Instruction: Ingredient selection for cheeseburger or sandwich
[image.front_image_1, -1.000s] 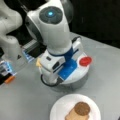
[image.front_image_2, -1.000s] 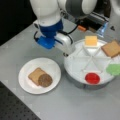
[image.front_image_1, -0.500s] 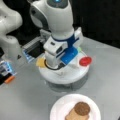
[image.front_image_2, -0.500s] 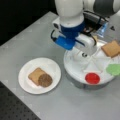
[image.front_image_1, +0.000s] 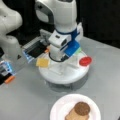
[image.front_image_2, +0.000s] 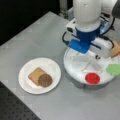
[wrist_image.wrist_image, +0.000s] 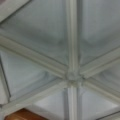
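Two pieces, toast (image.front_image_2: 35, 74) and patty (image.front_image_2: 45, 80), already sit on the plate (image.front_image_2: 51, 65), while the gripper (image.front_image_1: 60, 65), its state indiscernible, hovers over the divided tray (image.front_image_2: 75, 72); thin, light cheese (image.front_image_1: 42, 62) probably wants an edge pinch.

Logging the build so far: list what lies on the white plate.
On the plate lies one toast square with the dark patty overlapping its corner; both front views show this. Anything beneath the toast is covered. The gripper hangs over the divided tray.
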